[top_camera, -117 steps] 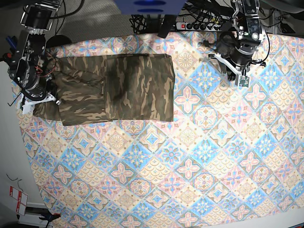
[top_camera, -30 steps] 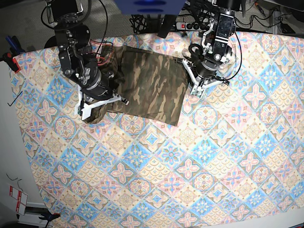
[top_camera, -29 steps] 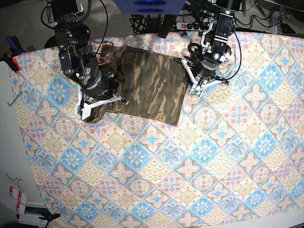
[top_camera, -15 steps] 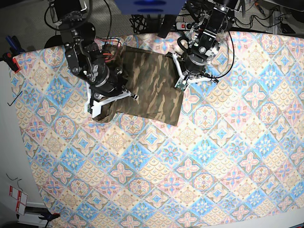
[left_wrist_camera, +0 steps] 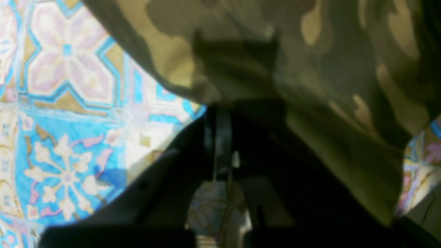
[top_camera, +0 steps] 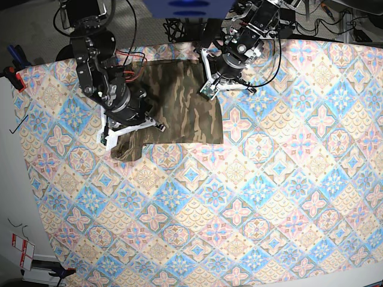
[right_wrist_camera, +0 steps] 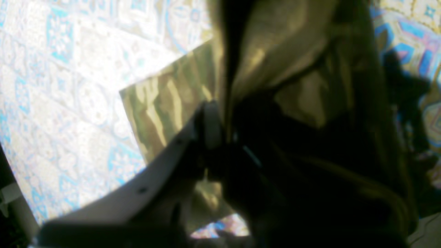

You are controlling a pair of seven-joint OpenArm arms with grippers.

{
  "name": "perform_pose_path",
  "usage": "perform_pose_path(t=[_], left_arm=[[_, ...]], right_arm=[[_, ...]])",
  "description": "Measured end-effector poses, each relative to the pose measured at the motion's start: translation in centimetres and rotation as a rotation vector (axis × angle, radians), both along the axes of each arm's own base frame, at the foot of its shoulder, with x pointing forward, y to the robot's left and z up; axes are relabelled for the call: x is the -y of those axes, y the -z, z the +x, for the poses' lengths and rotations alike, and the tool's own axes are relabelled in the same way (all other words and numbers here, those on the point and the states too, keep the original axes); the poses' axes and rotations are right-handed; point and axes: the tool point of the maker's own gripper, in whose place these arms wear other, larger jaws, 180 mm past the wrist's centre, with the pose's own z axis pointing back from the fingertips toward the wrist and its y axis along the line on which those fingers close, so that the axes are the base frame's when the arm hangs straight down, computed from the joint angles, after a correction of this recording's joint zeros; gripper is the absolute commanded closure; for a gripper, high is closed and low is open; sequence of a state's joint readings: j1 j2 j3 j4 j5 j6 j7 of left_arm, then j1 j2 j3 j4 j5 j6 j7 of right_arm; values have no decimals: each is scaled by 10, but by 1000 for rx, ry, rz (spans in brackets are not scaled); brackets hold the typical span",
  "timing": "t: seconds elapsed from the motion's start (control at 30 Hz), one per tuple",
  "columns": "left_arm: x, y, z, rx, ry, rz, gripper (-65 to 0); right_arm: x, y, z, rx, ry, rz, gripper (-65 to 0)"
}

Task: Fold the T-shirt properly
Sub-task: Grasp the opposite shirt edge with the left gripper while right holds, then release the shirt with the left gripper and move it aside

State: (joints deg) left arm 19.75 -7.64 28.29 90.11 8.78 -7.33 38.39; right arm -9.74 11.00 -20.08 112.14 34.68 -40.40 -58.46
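The camouflage T-shirt (top_camera: 179, 110) lies partly folded on the tablecloth near the table's far edge. My left gripper (top_camera: 207, 91) sits at its upper right edge. In the left wrist view the gripper (left_wrist_camera: 220, 113) is shut on the fabric (left_wrist_camera: 310, 69), which drapes over the fingers. My right gripper (top_camera: 128, 127) is at the shirt's lower left. In the right wrist view it (right_wrist_camera: 220, 117) is shut on a bunched fold of the T-shirt (right_wrist_camera: 165, 103). The collar is hidden.
The blue-pink-cream tile-patterned tablecloth (top_camera: 251, 197) covers the whole table. A power strip with cables (top_camera: 248, 33) lies beyond the far edge. A red clamp (top_camera: 12, 75) sits at the left edge, where the cloth ends.
My left gripper has moved left and slightly away, carrying the shirt's right edge inward. My right gripper has shifted well to the right with its bunch. The shirt now looks narrower.
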Motion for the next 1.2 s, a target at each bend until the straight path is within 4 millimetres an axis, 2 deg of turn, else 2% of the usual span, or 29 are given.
perform_pose_path(t=[0.17, 0.33, 0.4, 0.5, 0.6, 0.7, 0.77, 0.93, 1.07, 1.2], left_arm=[[-1, 0, 1, -2, -2, -3, 0], [-1, -1, 2, 0, -3, -4, 0], [-7, -5, 2, -9, 6, 12, 0], [-12, -16, -8, -45, 22, 11, 0], [-27, -28, -7, -48, -5, 38, 0], [-45, -41, 17, 20, -43, 61, 0], [-56, -43, 25, 36, -74, 77, 0], [-67, -39, 21, 16, -93, 96, 0], [-77, -44, 30, 38, -120, 102, 0], [-107, -52, 38, 69, -165, 147, 0]], right_arm=[[-22, 5, -14, -26, -67, 17, 0], [-36, 3, -16, -24, -76, 45, 0], [-39, 3, -16, -25, -81, 51, 0], [-41, 3, -18, -31, -82, 57, 0], [-45, 2, -19, -28, -80, 67, 0], [-44, 4, -23, -42, -81, 68, 0], [-45, 4, -23, -41, -81, 71, 0], [-59, 1, -28, -75, -93, 154, 0], [-63, -4, -24, -70, -97, 177, 0], [-63, -5, -22, -65, -98, 176, 0]])
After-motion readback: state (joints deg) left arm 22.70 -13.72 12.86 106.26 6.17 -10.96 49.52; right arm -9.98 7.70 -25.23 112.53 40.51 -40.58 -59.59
